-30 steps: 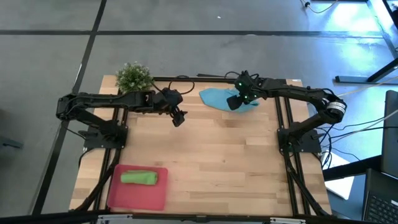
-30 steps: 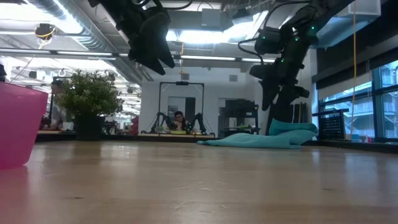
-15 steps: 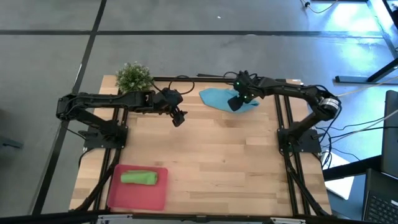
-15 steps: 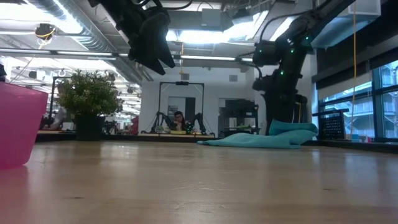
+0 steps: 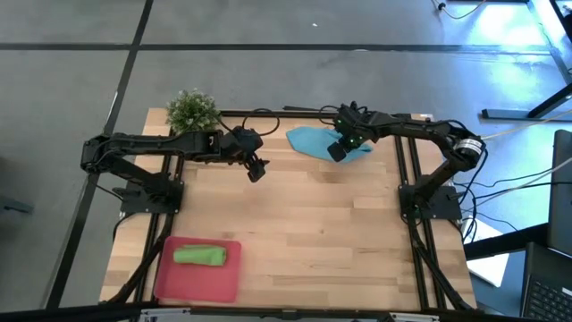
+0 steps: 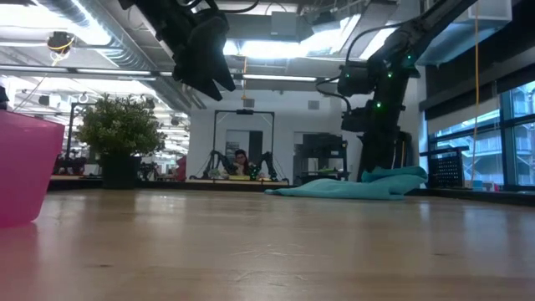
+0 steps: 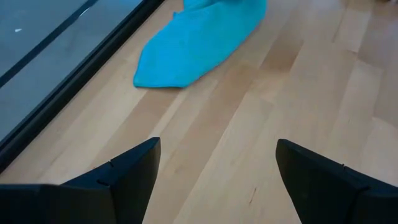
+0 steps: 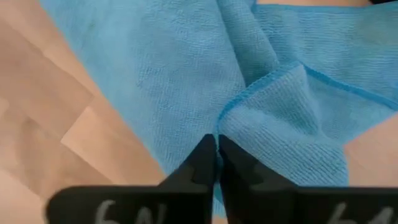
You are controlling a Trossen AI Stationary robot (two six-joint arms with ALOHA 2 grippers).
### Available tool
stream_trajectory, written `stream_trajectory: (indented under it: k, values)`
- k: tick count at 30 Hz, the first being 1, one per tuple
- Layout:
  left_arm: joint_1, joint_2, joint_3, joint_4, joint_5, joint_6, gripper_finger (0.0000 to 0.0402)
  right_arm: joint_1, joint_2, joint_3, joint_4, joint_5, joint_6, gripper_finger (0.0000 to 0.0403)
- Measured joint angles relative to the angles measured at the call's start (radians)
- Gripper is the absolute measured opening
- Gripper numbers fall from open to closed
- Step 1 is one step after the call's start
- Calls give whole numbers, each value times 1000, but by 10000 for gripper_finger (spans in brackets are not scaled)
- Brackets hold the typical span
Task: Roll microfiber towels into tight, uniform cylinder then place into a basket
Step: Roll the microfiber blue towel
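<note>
Towels are handled singly: a rolled lime-green microfiber cloth (image 5: pixel 199 256) already lies in the pinkish-red plastic tray (image 5: pixel 170 282) near left. Mid-table, the left gripper (image 5: pixel 257 170) hangs open. Far right, the right gripper (image 5: pixel 338 150) is pinched shut on the crumpled light-blue microfiber cloth (image 5: pixel 310 139), which should be spread flat before rolling.

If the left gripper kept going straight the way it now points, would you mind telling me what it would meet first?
Probably the bare wooden table first. The left gripper, jaws open, points down at it, with the blue towel farther ahead, though depth is unclear.
</note>
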Motion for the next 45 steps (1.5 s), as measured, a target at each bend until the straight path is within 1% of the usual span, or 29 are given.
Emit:
stream_trajectory:
  k: [3, 5, 11, 15, 18, 20, 25, 29, 30, 33, 36, 38, 40, 45]
  values:
    - [0, 0, 0, 0, 0, 0, 307, 0, -15, 16, -27, -8, -13, 13]
    - [0, 0, 0, 0, 0, 0, 307, 0, -33, 57, -62, -8, -20, 8]
    - [0, 0, 0, 0, -12, 0, 307, 8, -91, 263, -203, -9, -78, 5]
    - [0, 0, 0, 0, -47, 0, 307, 46, -95, 403, -282, -11, -155, 4]
    - [0, 0, 0, 1, -60, 0, 307, 86, -95, 463, -305, -53, -212, 3]
    - [0, 0, 0, 1, -61, 0, 307, 115, -95, 479, -305, -112, -250, 3]
    - [0, 4, -1, 2, -61, 0, 307, 204, -91, 478, -253, -273, -286, 2]
    - [0, 4, -1, 2, -61, 0, 307, 273, -88, 465, -258, -405, -363, 2]
    - [0, 4, -1, 2, -61, -1, 307, 290, -88, 465, -257, -419, -377, 2]
    - [-8, 15, -1, 19, -45, -6, 307, 323, -89, 465, -259, -407, -387, 2]
    - [-17, 55, -3, 25, -17, 47, 307, 325, -92, 465, -273, -399, -390, 2]
    - [-16, 88, -1, 79, -5, 81, 307, 324, -92, 465, -276, -394, -390, 3]
    - [-7, 120, -1, 109, 18, 79, 307, 324, -92, 465, -279, -395, -390, 3]
    - [20, 190, -1, 203, 172, 20, 307, 324, -92, 465, -284, -394, -344, 4]
